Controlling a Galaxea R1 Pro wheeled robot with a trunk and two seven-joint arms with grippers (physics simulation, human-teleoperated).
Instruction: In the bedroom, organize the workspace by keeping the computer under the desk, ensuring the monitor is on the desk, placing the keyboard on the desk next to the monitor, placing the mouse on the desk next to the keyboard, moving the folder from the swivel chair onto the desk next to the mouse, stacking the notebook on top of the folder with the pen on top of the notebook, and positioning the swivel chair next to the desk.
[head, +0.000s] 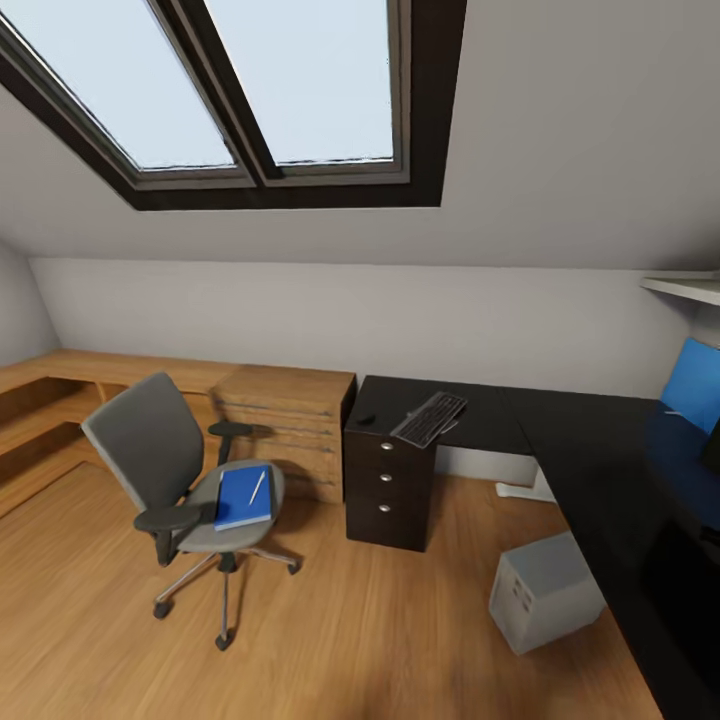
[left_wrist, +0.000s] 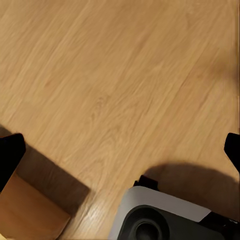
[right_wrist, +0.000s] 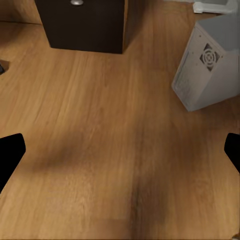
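The folder, flat and bright blue, is seen lying on the grey seat of the swivel chair, with the thin white pen laid across it. The chair is parked on the wooden floor, in front of the wooden drawers, to the left of the glossy black worktop. The keyboard is tilted over the worktop's front edge, near the small dark mouse. The white-grey computer is stood on the floor. Both the left gripper and the right gripper are held wide apart over the floor, with nothing between their fingertips.
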